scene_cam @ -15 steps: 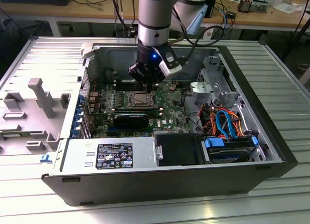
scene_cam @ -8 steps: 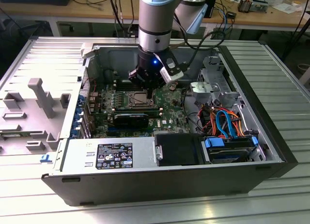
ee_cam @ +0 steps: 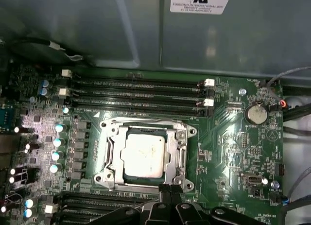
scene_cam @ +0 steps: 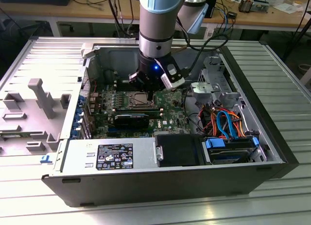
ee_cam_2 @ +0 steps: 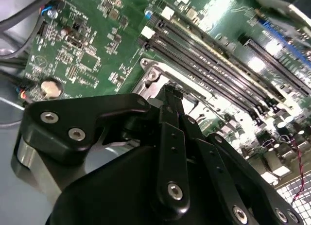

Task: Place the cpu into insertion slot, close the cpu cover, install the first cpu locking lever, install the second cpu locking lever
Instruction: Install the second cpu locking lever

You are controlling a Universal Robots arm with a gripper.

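In the first wrist view the cpu [ee_cam: 143,156], a dull silver square chip, lies flat in the insertion slot [ee_cam: 146,186] on the green motherboard. The cpu cover [ee_cam: 111,152], a silvery metal frame, lies down around the chip's edges. My gripper [ee_cam: 168,190] hovers at the socket's edge with its black fingertips [ee_cam: 164,191] pressed together, and I see nothing between them. In the second wrist view the gripper [ee_cam_2: 170,93] points down at a corner of the cover [ee_cam_2: 154,74]. In the exterior view the gripper [scene_cam: 151,89] hangs low inside the open computer case, right over the socket [scene_cam: 135,100]. I cannot tell how the locking levers stand.
Long black memory slots [ee_cam: 141,91] run beside the socket, and a coin battery [ee_cam: 256,114] sits on the board. The case walls [scene_cam: 252,103], a power supply [scene_cam: 112,156], orange and blue cables [scene_cam: 226,122] and a drive bay [scene_cam: 228,149] crowd the arm. A grey fixture [scene_cam: 41,96] stands at the exterior view's left.
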